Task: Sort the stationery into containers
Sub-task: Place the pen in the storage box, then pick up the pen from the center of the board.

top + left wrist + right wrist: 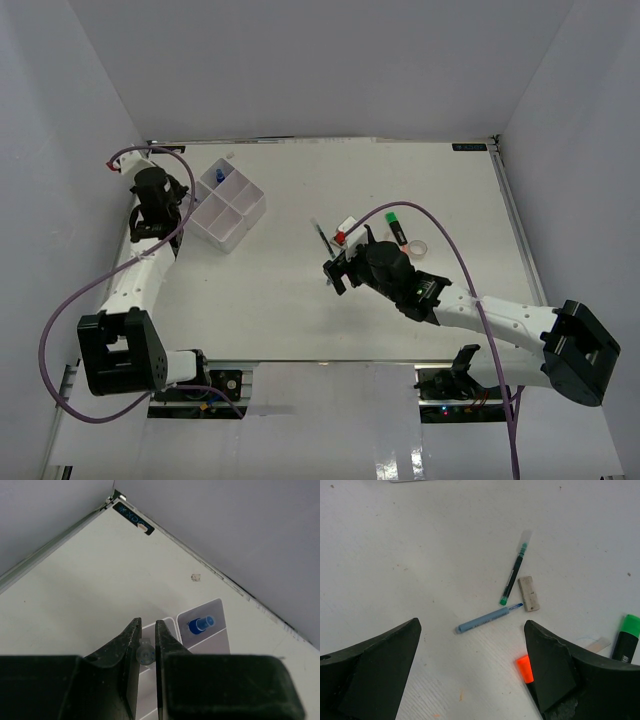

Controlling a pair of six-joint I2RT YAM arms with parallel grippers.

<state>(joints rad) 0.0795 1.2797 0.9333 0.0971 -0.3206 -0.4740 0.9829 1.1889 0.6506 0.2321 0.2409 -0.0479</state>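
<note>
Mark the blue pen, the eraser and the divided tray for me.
blue pen (487, 617): right wrist view, middle of the barrel.
eraser (528, 594): right wrist view, centre of its top face.
divided tray (247, 230): top external view, its outer wall nearest the right arm.

Orange highlighter (524, 666) – only tip shows, body behind right finger (552, 672); green highlighter (628, 636) cut by pic edge. Tray (218, 639) mostly behind left fingers (122, 652) – round bluish thing (145, 655) betw. them too blurred to ID
</note>
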